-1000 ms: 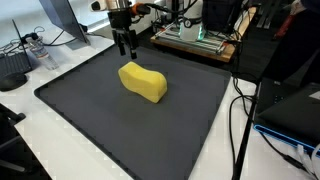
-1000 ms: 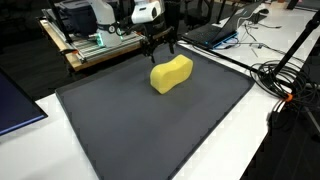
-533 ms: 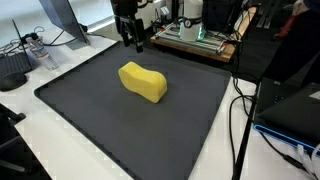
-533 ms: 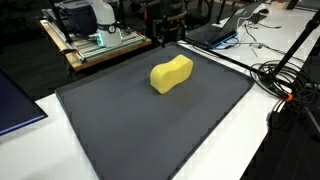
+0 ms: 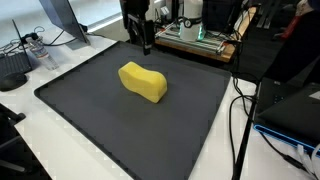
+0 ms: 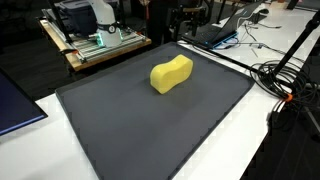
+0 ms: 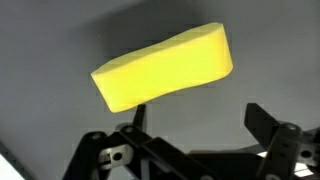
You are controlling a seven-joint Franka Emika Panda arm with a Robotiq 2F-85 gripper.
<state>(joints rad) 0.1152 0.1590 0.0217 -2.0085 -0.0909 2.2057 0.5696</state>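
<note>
Dark grey mat point(image 5: 105, 125) covers the desk, with a yellow curved foam sponge point(image 5: 143, 82) lying near its middle. Beyond the sponge's far side hangs the black gripper point(image 5: 145, 42), jaws wide, holding nothing.

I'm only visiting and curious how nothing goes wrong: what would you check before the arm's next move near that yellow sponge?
1. The gripper is open: ok, its jaws stand apart in the wrist view.
2. It is empty: ok, nothing sits between the jaws.
3. The curved yellow foam sponge lies alone on the flat dark grey mat: ok.
4. The wrist camera sees the whole sponge: ok.
5. The gripper is directly over the sponge: not ok; in an exterior view it hangs above the mat's far edge.
</note>
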